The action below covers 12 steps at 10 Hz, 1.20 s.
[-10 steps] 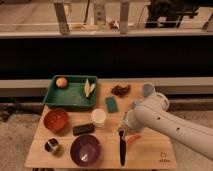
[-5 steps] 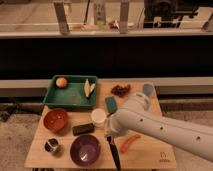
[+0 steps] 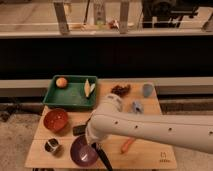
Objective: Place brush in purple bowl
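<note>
The brush (image 3: 104,159) is a slender black stick, tilted, its upper end at the right rim of the purple bowl (image 3: 80,152) and its lower end toward the table's front edge. My gripper (image 3: 94,145) is at the end of the white arm (image 3: 150,129), which reaches in from the right. It is shut on the brush's upper end, just over the bowl's right rim. The arm hides part of the bowl's far rim.
On the wooden table (image 3: 150,156) stand an orange-red bowl (image 3: 55,120), a small metal cup (image 3: 51,146), a black block (image 3: 79,130) and an orange-red curved piece (image 3: 127,145). A green tray (image 3: 75,97) holds an orange (image 3: 61,82). A grey-blue cup (image 3: 147,90) stands at the back right.
The arm has swung left, carrying the brush from the table's middle front toward the purple bowl. The brush has gone from upright to tilted.
</note>
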Available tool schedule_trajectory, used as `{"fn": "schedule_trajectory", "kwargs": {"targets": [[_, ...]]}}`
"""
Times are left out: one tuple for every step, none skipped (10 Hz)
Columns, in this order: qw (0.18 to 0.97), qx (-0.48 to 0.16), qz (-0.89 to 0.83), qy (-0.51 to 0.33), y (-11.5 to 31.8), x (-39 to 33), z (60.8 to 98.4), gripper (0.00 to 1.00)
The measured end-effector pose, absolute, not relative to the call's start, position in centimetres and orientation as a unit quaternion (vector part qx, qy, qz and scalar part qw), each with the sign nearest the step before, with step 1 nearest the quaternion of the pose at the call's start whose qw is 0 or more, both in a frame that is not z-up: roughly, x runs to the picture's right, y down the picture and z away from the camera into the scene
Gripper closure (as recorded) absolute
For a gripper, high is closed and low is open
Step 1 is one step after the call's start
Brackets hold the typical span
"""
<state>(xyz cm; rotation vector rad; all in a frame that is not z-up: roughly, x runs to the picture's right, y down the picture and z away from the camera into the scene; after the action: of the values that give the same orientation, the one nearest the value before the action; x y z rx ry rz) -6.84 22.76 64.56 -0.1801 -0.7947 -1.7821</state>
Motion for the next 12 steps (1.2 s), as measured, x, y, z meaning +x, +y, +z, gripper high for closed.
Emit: {"fn": "schedule_trajectory", "kwargs": {"targets": [[0.544, -0.079, -0.763, -0.340, 23.3, -7.5, 64.6, 0.98], [0.535, -0.082, -0.768, -0.341, 23.7, -8.2, 64.7, 0.98], [0.523, -0.092, -0.775, -0.341, 24.5, -9.1, 65.5, 0.98], [0.520, -0.100, -0.778, -0.339, 24.9, -9.5, 66.2, 0.98], [0.517, -0.108, -0.780, -0.337, 25.4, -10.1, 67.1, 0.98], [0.514, -0.118, -0.781, -0.336, 25.8, -10.7, 67.9, 0.98], [0.513, -0.123, -0.781, -0.334, 26.0, -10.8, 68.3, 0.97], [0.512, -0.128, -0.782, -0.332, 26.2, -11.3, 68.9, 0.91], [0.509, -0.130, -0.783, -0.333, 26.3, -11.7, 69.2, 0.82], [0.508, -0.136, -0.782, -0.335, 26.3, -11.6, 69.3, 0.69], [0.506, -0.137, -0.782, -0.336, 26.3, -11.8, 69.3, 0.61], [0.504, -0.136, -0.783, -0.338, 26.2, -11.9, 69.3, 0.53]]}}
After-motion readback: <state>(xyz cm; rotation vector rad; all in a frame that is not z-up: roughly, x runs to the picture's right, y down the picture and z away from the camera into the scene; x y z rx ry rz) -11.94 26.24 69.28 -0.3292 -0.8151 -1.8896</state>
